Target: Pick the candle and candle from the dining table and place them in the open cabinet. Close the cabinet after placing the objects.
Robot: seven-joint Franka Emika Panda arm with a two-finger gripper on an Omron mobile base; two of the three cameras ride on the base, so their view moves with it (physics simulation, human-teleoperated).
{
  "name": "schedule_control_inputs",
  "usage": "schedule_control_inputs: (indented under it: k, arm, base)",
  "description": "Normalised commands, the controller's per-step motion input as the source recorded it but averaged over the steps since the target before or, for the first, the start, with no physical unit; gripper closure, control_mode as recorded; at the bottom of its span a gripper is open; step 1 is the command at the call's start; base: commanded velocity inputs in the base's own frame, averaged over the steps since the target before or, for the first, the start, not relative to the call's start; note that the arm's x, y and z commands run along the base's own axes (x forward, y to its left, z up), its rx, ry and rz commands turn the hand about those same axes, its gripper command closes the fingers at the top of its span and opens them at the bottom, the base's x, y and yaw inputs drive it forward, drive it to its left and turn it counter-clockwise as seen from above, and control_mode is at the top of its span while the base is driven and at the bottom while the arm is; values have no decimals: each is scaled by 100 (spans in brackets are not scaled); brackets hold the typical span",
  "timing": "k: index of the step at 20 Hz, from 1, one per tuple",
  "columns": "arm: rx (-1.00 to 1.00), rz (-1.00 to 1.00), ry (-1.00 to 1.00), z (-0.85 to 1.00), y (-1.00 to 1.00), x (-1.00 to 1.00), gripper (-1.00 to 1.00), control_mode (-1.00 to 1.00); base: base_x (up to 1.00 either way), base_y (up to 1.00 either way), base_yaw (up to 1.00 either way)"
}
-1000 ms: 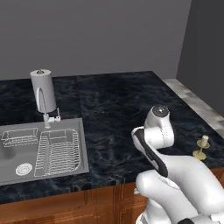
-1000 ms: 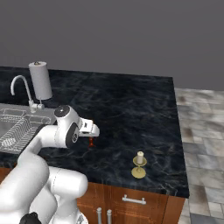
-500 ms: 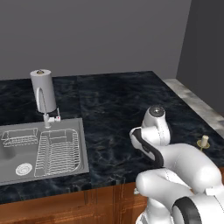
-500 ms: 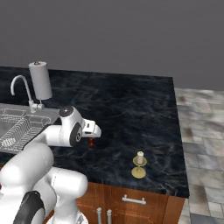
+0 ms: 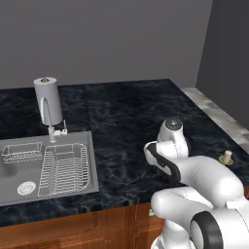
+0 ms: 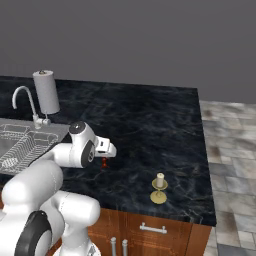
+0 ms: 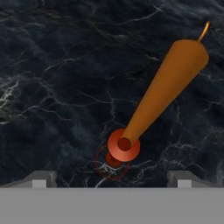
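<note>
Orange candle: the thin orange taper stands upright on its small dark red holder base, on the black white-veined stone of the dining table. In my hand view I look almost straight down its length, with the wick tip toward the upper right. In the right base view only a bit of its red base shows, just under my hand.

My gripper: my gripper hangs directly over the taper with its jaws spread wide apart, one fingertip at each side of the view's bottom. The taper's base lies between them and a little ahead. Nothing is held, and I touch nothing.

Cream candle: the short cream-white candle sits on a low brass-coloured holder near the table's front edge, well apart from the taper, to my right. In the left base view it peeks out behind my arm.

Table front: reddish-brown wood fronts with a short steel handle run below the stone top.

Sink: a built-in steel sink is set in the table to my left, with a wire rack inside it and a curved tap at its back.

Paper towel: an upright grey roll stands just behind the sink.

Room: a plain grey wall is behind the table, and a tiled floor lies to the right.
</note>
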Motion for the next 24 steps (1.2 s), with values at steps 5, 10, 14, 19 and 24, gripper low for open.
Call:
schedule_control_inputs:
  k: [5,10,14,19,24]
  arm:
    - [0,0,0,-9,-2,0,-100,-100]
    - [1,0,0,-15,-3,1,-100,-100]
    - [1,0,-6,-13,-3,0,-100,-100]
    - [1,0,-9,-15,-2,0,-100,-100]
    - [1,0,-7,-29,-1,0,-100,-100]
  base:
    - [0,0,0]
    - [0,0,0]
    - [0,0,0]
    - [0,0,0]
    - [0,0,0]
